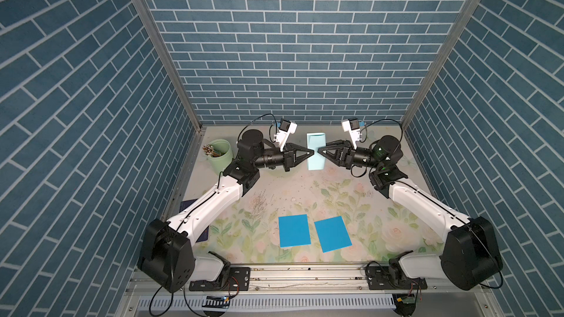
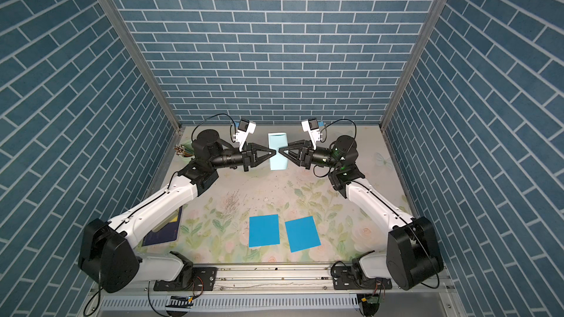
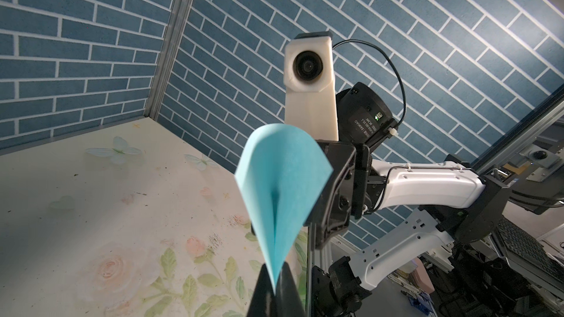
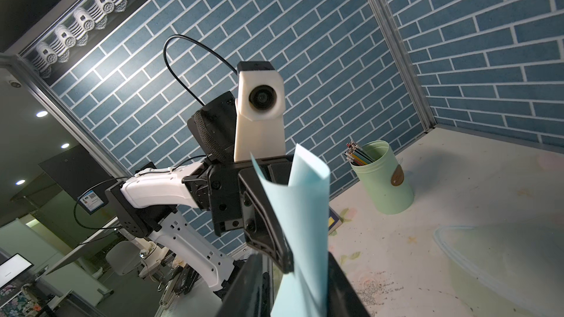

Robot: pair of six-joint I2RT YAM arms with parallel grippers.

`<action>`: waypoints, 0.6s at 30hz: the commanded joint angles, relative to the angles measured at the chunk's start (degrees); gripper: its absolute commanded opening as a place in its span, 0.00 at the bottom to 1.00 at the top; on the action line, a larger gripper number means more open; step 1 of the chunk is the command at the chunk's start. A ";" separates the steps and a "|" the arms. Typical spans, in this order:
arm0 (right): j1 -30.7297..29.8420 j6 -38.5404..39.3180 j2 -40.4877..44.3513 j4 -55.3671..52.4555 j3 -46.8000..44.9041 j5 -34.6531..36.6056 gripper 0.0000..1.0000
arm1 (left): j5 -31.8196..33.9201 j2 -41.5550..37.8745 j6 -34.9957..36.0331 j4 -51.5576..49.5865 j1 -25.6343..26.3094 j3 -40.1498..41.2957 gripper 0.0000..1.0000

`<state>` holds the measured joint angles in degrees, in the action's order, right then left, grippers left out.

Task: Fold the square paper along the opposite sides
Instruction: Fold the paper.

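Left wrist view gave me the clearest answer: the left pincer (image 3: 275, 285) was closed on the pale blue square sheet of paper (image 3: 282, 178), with both layers running together into its black tips. Away from the tips the layers swelled apart into a rounded loop, so I judged the sheet bent over but not yet creased. In the right wrist view the right pincer (image 4: 300, 295) had the same sheet between its jaws, but the jaws stood apart and did not press it.

In both top views the two pincers met tip to tip in the air above the far middle of the flowered table top (image 1: 305, 190), the left one reaching in from the left, the right one from the right. The sheet hung exactly between them, its long axis running from near to far, across the line of the arms. Both arms were equally near; I judged that the coming move depended on the left tips keeping the two layers together.

Nearer to me, well apart from the pincers, lay a bright blue paper rectangle (image 1: 294, 230) and just beside it a second blue paper rectangle (image 1: 332, 233), a little turned. A mint green round cup of coloured pencils (image 1: 221, 155) stood at the far left; its brown oval label (image 4: 397, 176) I could not read. White print on the black motor housing (image 3: 360, 108) of the right arm looked like DAMIAO; the rest was too small.
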<state>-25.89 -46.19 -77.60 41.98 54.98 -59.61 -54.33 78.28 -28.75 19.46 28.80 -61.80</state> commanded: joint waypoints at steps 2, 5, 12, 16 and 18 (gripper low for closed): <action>0.12 0.84 -0.66 0.65 3.54 -0.06 0.34 | -1.40 -1.07 2.34 -1.76 0.12 0.54 0.00; 0.31 0.62 -1.05 0.46 4.64 -0.24 0.28 | -1.40 -1.26 2.91 -2.49 0.21 0.63 0.00; 0.58 0.23 -0.98 0.50 5.18 -0.35 0.11 | -1.40 -1.60 4.22 -3.98 0.14 0.48 0.00; 0.58 0.69 -0.56 -0.10 4.80 -0.11 0.10 | -1.79 -1.51 4.23 -3.91 0.20 -0.11 0.00; 0.58 1.99 -0.11 -1.17 4.06 0.20 0.22 | -2.10 -1.57 3.86 -3.52 0.14 -0.53 0.00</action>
<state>-25.43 -46.24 -78.46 41.12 58.57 -59.68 -55.29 78.00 -25.85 16.12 28.80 -61.76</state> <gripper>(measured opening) 0.152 0.049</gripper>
